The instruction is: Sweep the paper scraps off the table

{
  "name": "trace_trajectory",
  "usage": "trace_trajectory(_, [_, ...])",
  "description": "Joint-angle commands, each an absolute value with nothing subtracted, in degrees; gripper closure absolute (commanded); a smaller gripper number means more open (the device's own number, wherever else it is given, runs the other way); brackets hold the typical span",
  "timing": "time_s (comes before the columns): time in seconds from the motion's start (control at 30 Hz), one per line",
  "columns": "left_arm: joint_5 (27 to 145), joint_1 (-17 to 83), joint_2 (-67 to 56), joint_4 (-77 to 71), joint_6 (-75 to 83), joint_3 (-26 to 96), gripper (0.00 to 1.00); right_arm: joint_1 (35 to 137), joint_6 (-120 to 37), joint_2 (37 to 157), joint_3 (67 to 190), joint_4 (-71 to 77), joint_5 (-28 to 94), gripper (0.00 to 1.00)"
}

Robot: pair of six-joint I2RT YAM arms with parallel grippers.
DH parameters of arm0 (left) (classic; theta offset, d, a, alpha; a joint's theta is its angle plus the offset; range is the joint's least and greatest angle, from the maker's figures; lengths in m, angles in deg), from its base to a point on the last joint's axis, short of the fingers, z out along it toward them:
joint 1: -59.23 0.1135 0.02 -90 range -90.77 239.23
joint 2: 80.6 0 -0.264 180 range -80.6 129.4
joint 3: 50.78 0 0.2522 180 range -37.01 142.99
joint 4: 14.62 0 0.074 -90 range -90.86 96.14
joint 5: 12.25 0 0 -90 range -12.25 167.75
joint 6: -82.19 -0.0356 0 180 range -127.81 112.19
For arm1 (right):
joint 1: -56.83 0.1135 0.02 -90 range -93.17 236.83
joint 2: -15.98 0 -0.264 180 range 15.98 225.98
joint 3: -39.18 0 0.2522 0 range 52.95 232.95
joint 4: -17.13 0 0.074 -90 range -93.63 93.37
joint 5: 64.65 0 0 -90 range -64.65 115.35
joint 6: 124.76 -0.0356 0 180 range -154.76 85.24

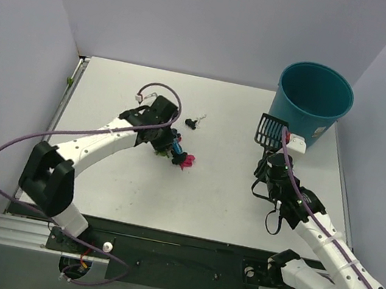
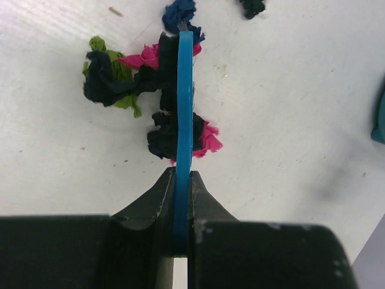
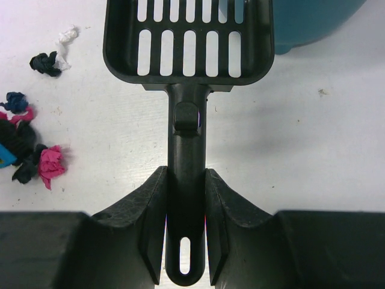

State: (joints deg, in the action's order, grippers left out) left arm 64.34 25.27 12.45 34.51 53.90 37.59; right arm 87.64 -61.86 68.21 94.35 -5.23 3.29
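While left hand clamps brush among scraps on worktop, right hand, clamped on scoop, sits well apart; scraps lie leftward of scoop.

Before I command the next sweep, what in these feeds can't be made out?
- Left wrist view: the blue brush is seen edge-on, so its bristles and any scraps beneath it are hidden.
- Top view: the left end effector covers part of the paper scraps, and the pieces are too small to count.
- Right wrist view: the front lip of the black slotted scoop and most of the teal bin are cut off by the top edge.
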Motion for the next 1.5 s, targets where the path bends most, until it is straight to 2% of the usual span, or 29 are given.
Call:
trace_trajectory(0.0, [65.78, 25.92, 5.72, 25.29, 52.75, 30.14, 1.0, 87.94, -62.54, 68.28, 93.99, -2.7, 2.24, 1.0])
trace_trajectory(0.13, [76.93, 27.93, 7.89, 14.27, 49.75, 30.12, 1.0, 87.86, -62.54, 68.63, 93.9, -2.43, 2.5, 1.0])
trace_trajectory(0.43, [89.33, 31.28, 23.8, 10.05, 49.58, 46.56, 1.0, 87.86, -62.27, 68.63, 93.73, -2.26, 2.32, 1.0])
trace_trajectory(0.73, [95.76, 33.65, 43.84, 12.93, 52.3, 66.86, 1.0, 87.94, -62.27, 69.77, 93.99, -1.91, 2.41, 1.0])
trace_trajectory(0.87, [93.32, 35.32, 48.42, 17.58, 52.83, 71.53, 1.0, 87.94, -62.19, 70.56, 94.34, -1.82, 2.76, 1.0])
trace_trajectory(1.0, [90.51, 36.55, 47.81, 18.99, 53.18, 68.64, 1.0, 87.86, -62.27, 70.74, 94.52, -1.99, 3.03, 1.0])
trace_trajectory(1.13, [87.16, 37.69, 42.9, 20.67, 52.92, 60.82, 1.0, 87.86, -62.19, 70.83, 94.52, -1.91, 3.46, 1.0])
trace_trajectory(1.47, [85.14, 37.61, 16.2, 20.05, 52.22, 34.29, 1.0, 87.86, -61.75, 70.74, 94.52, -2.43, 4.17, 1.0])
